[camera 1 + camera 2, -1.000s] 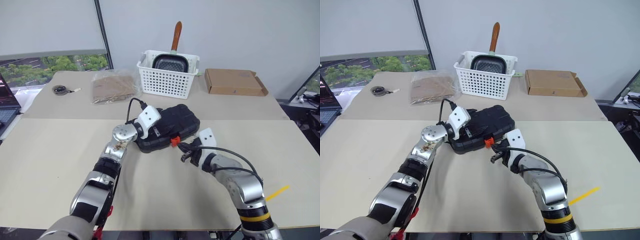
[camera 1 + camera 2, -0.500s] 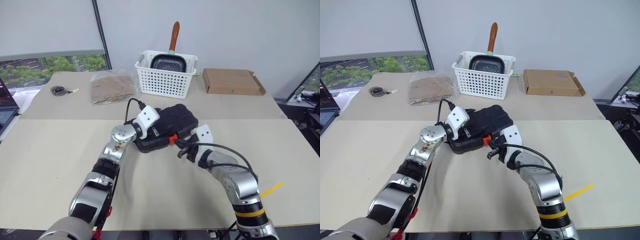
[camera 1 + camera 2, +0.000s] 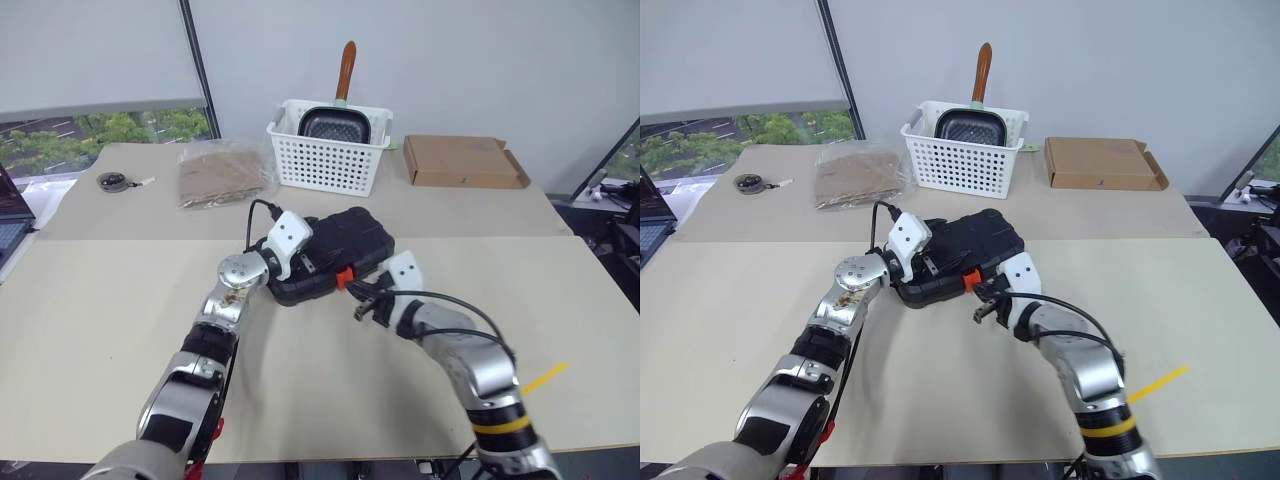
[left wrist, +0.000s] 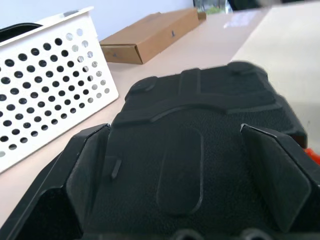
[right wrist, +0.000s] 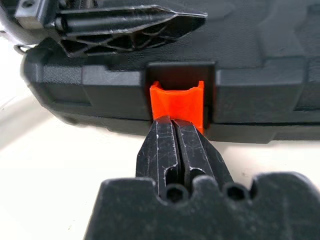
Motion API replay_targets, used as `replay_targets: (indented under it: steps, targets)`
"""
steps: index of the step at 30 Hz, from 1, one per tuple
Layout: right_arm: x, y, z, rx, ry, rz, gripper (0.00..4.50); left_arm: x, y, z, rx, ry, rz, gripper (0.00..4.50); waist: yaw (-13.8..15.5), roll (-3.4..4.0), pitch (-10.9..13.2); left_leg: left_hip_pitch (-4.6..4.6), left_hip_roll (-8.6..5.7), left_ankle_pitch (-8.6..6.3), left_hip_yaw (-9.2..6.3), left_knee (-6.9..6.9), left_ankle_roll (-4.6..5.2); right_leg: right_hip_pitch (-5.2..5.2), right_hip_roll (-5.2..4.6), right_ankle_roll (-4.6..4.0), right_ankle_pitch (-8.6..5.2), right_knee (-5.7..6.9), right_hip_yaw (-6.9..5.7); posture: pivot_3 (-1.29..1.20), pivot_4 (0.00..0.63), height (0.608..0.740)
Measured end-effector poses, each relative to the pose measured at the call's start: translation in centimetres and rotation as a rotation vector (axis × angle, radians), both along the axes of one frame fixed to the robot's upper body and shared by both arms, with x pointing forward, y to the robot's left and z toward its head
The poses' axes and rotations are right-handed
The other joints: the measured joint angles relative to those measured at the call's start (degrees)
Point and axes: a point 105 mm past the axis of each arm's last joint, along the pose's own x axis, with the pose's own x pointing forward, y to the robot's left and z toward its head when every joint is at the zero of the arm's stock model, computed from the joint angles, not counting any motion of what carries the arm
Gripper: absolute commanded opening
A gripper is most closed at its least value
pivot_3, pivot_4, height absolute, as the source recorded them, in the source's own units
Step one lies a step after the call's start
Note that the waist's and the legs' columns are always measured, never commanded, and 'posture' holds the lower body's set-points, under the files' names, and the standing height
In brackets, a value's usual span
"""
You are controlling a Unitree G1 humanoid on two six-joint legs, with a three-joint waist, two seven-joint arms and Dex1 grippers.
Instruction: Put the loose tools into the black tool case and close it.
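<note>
The black tool case (image 3: pixel 330 254) lies shut on the beige table (image 3: pixel 100 330), just above the centre of the left eye frame, with its orange latch (image 3: pixel 344 277) on the near edge. The left gripper (image 3: pixel 300 262) comes in from the lower left and sits over the lid's left part, its two fingers (image 4: pixel 87 170) spread wide apart above the textured top, clamping nothing. The right gripper (image 3: pixel 360 300) reaches in from the lower right; its fingers are pressed together, and the right wrist view shows their tips at the lower edge of the latch, seemingly touching it. In the upper middle of the frame stands a white lattice basket (image 3: pixel 325 160) holding a dark pan, with a flat cardboard box (image 3: pixel 462 162) to its right and a clear bag of brown material (image 3: pixel 222 172) to its left.
</note>
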Motion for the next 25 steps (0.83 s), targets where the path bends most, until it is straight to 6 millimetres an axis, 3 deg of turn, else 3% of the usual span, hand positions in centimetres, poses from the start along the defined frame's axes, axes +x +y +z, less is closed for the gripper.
replay_targets:
  steps: [2, 6, 7, 9, 11, 16, 19, 25]
  targets:
    - [-0.4, -2.1, 1.0, -0.006, -0.036, 0.024, 0.05, -1.0, 1.7, 0.7, -0.062, 0.028, 0.005, 4.50, -0.29, 0.00, 0.02, -0.20, 0.02, -0.03, -0.01, -0.06, 0.05, -0.08, 0.22, -0.01, 0.01, -0.26, -0.02, 0.00, 0.150, 0.700]
    - [-1.1, -4.4, 1.8, -0.023, -0.116, 0.103, 0.05, -2.6, 4.8, 1.2, -0.106, 0.077, 0.040, 4.50, -0.19, -0.06, 0.12, -0.24, 0.03, -0.15, 0.00, -0.07, 0.03, -0.02, 0.35, 0.00, 0.00, -0.47, -0.08, 0.00, 0.150, 0.700]
    - [-1.1, -5.0, 1.5, -0.034, -0.126, 0.120, 0.60, -3.2, 5.6, 1.2, -0.103, 0.087, 0.044, 4.50, -0.18, -0.06, 0.15, -0.24, 0.02, -0.19, 0.02, -0.07, 0.07, 0.00, 0.35, 0.02, -0.01, -0.49, -0.07, 0.00, 0.150, 0.700]
    - [-0.8, -6.9, 0.9, -0.042, -0.122, 0.105, 1.05, -4.5, 7.3, 1.0, -0.094, 0.117, 0.058, 4.50, -0.17, -0.02, 0.19, -0.22, -0.01, -0.27, 0.07, -0.05, 0.12, 0.03, 0.29, 0.08, -0.05, -0.51, -0.01, 0.00, 0.150, 0.700]
    - [-0.3, -9.0, 0.3, -0.040, -0.126, 0.071, 1.79, -6.2, 9.8, -0.2, -0.086, 0.177, 0.110, 4.50, -0.04, 0.01, 0.26, -0.21, -0.02, -0.32, 0.12, -0.04, 0.07, 0.03, 0.25, 0.11, -0.07, -0.56, 0.02, 0.00, 0.150, 0.700]
    - [0.0, -12.4, -0.2, -0.059, -0.149, 0.055, 3.42, -9.9, 12.8, -2.6, -0.060, 0.294, 0.169, 4.50, 0.49, 0.16, 0.45, -0.18, -0.01, -0.38, 0.07, -0.03, 0.14, 0.03, 0.17, 0.11, -0.10, -0.55, -0.01, 0.00, 0.150, 0.700]
    - [-0.3, -13.8, -0.9, -0.068, -0.143, 0.065, 4.43, -12.3, 13.6, -4.5, -0.037, 0.378, 0.174, 4.50, 0.72, 0.30, 0.54, -0.17, -0.01, -0.43, 0.03, -0.03, 0.00, 0.01, 0.06, 0.05, -0.13, -0.49, -0.03, 0.00, 0.150, 0.700]
    - [-0.6, -14.7, -2.0, -0.071, -0.145, 0.076, 4.43, -14.0, 13.7, -6.8, 0.043, 0.417, 0.213, 4.50, 0.66, 0.49, 0.66, -0.14, -0.01, -0.56, 0.02, -0.02, -0.35, 0.03, -0.01, 0.05, -0.10, -0.45, -0.03, 0.00, 0.150, 0.700]
